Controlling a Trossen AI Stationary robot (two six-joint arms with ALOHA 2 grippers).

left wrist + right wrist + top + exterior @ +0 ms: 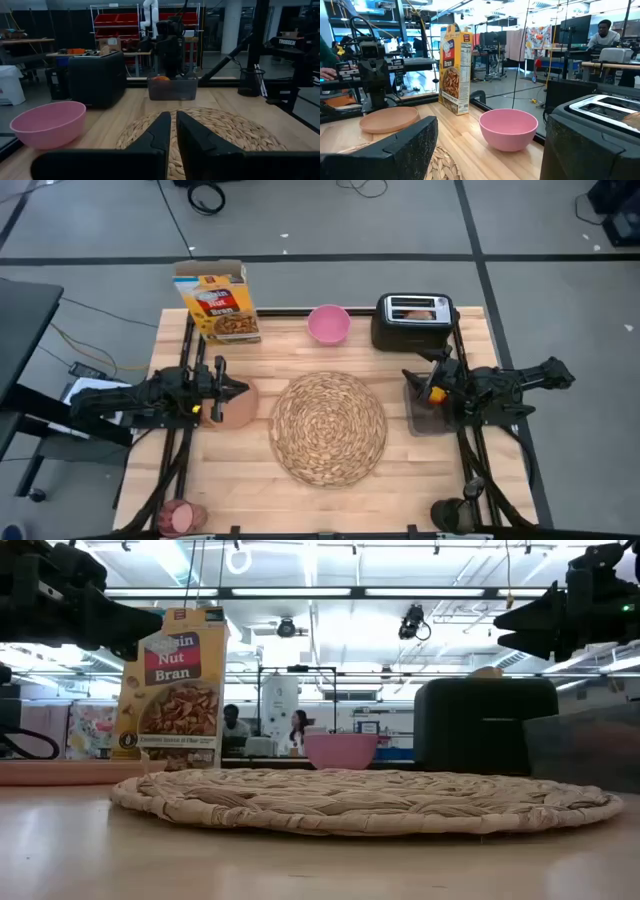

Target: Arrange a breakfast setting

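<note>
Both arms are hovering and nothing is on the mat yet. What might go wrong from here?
The left gripper hangs above the tan plate, which lies flat; gripping its rim could fail or push it toward the placemat. The pink bowl sits between the cereal box and the toaster, so reaching in might knock either.

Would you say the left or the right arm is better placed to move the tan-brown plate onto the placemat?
Left, probably. The left gripper hovers right over the tan-brown plate, beside the placemat. The right gripper sits across the mat, above the clear bin.
</note>
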